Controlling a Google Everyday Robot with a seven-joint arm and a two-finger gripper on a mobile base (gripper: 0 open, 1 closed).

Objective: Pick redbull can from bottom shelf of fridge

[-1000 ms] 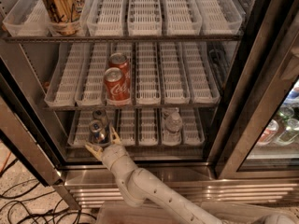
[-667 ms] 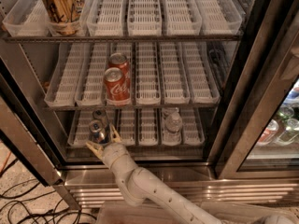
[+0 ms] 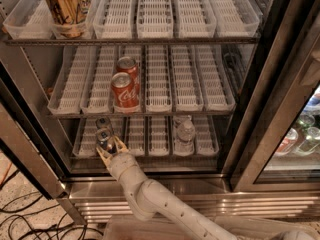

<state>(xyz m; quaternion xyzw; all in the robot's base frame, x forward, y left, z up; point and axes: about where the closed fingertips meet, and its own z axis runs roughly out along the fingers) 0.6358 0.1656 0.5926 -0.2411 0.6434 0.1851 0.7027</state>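
Two redbull cans stand one behind the other in a left lane of the bottom shelf (image 3: 150, 139) of the fridge (image 3: 165, 186). The front redbull can (image 3: 103, 135) is slim with a silver top; the second (image 3: 102, 122) is right behind it. My gripper (image 3: 111, 149) reaches in over the fridge's steel base, with its cream fingers just below and on either side of the front can's near side. The fingers are closing in on the can's sides.
A clear water bottle (image 3: 185, 132) stands on the bottom shelf to the right. Two red cola cans (image 3: 124, 91) sit on the middle shelf above, a big gold can (image 3: 65, 4) on the top shelf. The door frame (image 3: 270, 89) is at right, cables (image 3: 22, 219) on the floor at left.
My gripper has edged slightly forward toward the front redbull can. The cans have shifted slightly.
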